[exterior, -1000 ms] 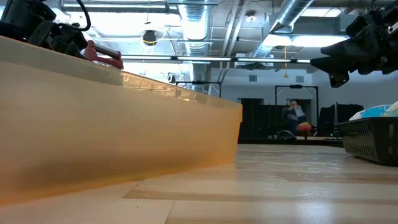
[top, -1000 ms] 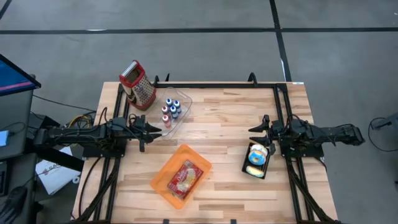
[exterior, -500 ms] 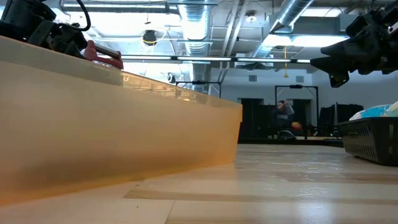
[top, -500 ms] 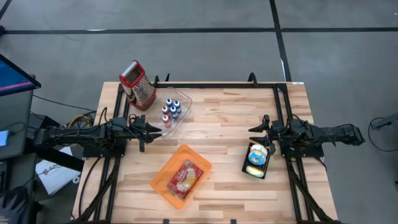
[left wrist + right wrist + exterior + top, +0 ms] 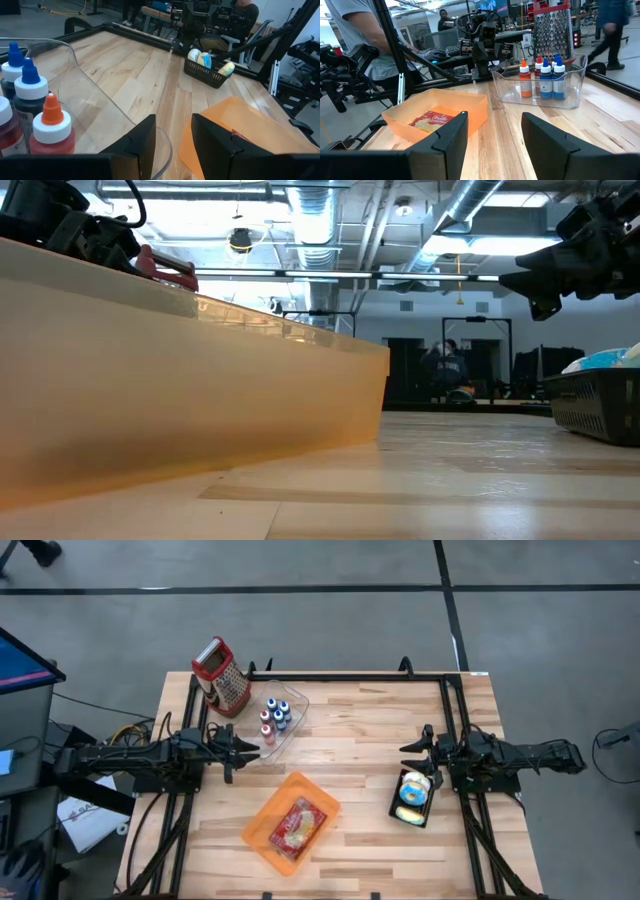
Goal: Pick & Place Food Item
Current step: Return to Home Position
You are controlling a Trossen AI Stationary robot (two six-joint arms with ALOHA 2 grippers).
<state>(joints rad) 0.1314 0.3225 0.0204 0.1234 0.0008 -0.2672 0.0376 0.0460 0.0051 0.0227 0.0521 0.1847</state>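
A red and yellow food packet (image 5: pixel 295 825) lies flat in an orange tray (image 5: pixel 262 836) near the table's front middle. A black basket (image 5: pixel 398 798) at the right holds round food items (image 5: pixel 414 790). My left gripper (image 5: pixel 250 748) hovers open at the table's left, beside a clear bin, with nothing between its fingers (image 5: pixel 173 120). My right gripper (image 5: pixel 410 752) hovers open just beyond the basket's far end, also with nothing between its fingers (image 5: pixel 495 117). In the low view the tray's wall (image 5: pixel 190 400) fills the left and the basket (image 5: pixel 600 405) shows at the right.
A clear bin (image 5: pixel 290 700) with several small capped bottles (image 5: pixel 275 717) stands at the far left. A metal grater (image 5: pixel 222 677) with a red top is beside it at the table's far left corner. Bare wood lies between tray and basket (image 5: pixel 365 740). A person moves in the room behind (image 5: pixel 447 370).
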